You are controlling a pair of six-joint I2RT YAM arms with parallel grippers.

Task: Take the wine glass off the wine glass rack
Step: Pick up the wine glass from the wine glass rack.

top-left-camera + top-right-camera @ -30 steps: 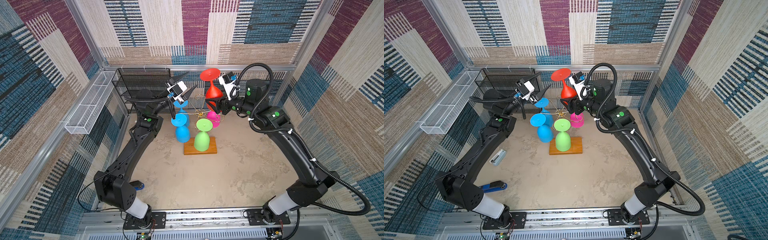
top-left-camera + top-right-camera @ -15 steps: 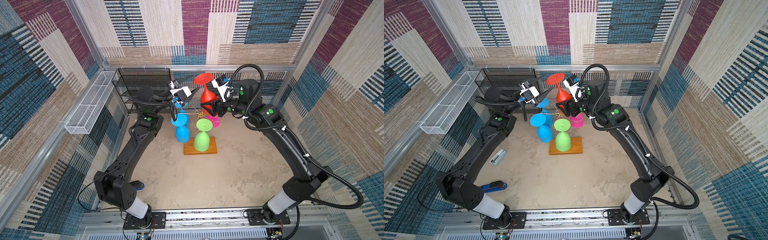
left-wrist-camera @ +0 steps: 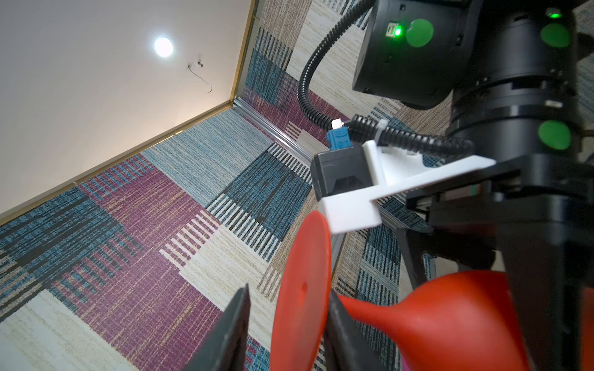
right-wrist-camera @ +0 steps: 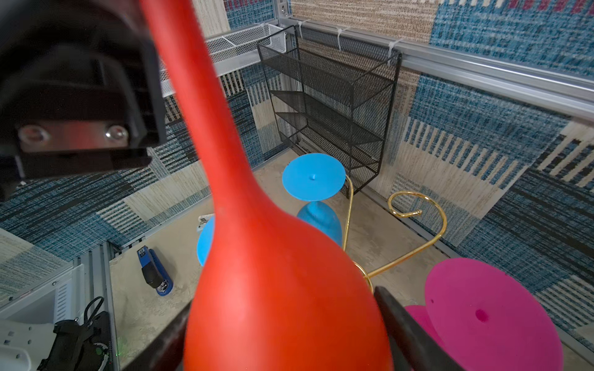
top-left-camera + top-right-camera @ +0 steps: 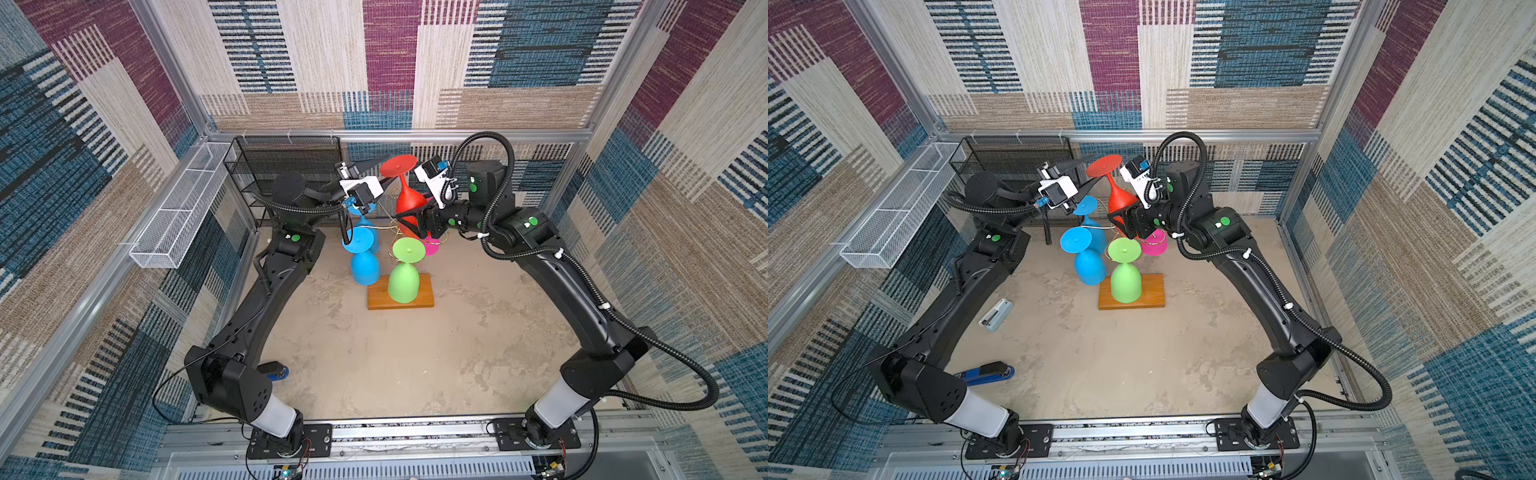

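Currently gripping red wine glass (image 5: 409,199) by the bowl with right gripper (image 5: 409,215), fingers (image 4: 405,324) pressed on both flanks in the right wrist view. Held foot-up and tilted, upper centre of frame in both top views, above the wine glass rack (image 5: 420,297) and clear of its gold scroll arms (image 4: 418,212).

Straddling the red foot disc with left gripper (image 5: 388,169): jaws apart, nothing clamped. Visible in the left wrist view at lower centre: one finger (image 3: 231,324) separated from the disc by a gap, the other finger on the stem side, contact there not resolvable.

Hanging foot-up on the rack:
- front blue wine glass (image 5: 1090,266), left of the stem
- rear blue wine glass (image 5: 1086,205), just behind it, below the left gripper
- green wine glass (image 5: 402,282), in front, over the wooden base
- pink wine glass (image 5: 432,248), partly hidden under the right gripper

Sitting flat at centre of the sandy table (image 5: 374,365), rack base included.

Behind, upper left of frame: black mesh shelf (image 5: 286,162) against the back wall, white wire basket (image 5: 178,216) on the side rail.

Lying lower left in a top view: blue stapler (image 5: 988,372) beside the left arm base, pale stapler-like item (image 5: 995,314) between it and the rack, well apart from both.
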